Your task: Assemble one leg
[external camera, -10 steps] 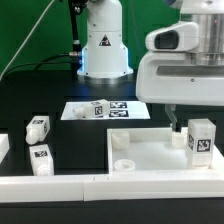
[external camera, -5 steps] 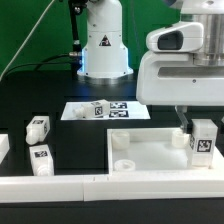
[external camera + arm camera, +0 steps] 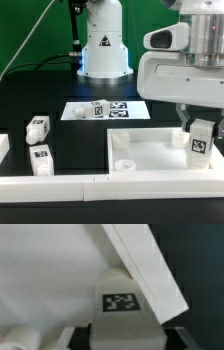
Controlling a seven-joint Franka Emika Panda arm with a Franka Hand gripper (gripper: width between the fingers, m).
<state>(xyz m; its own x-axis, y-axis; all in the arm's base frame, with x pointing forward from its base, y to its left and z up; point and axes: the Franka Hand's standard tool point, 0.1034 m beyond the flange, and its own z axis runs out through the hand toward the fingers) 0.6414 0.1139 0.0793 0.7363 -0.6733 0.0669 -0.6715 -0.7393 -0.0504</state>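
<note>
One chunky white plastic leg (image 3: 200, 142) with a square tag sits clamped in the pincer (image 3: 193, 127) over the smooth rimmed tabletop (image 3: 150, 158)

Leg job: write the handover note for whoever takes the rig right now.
Gripper: shut on the leg, held upright over the tabletop near its corner on the exterior view's right. In the wrist view the leg sits against the tabletop's rim.
Done: one leg picked up and brought to the tabletop.
Left: seat it in the corner; whether it is seated cannot be told.
Spare legs lie on the table.
</note>
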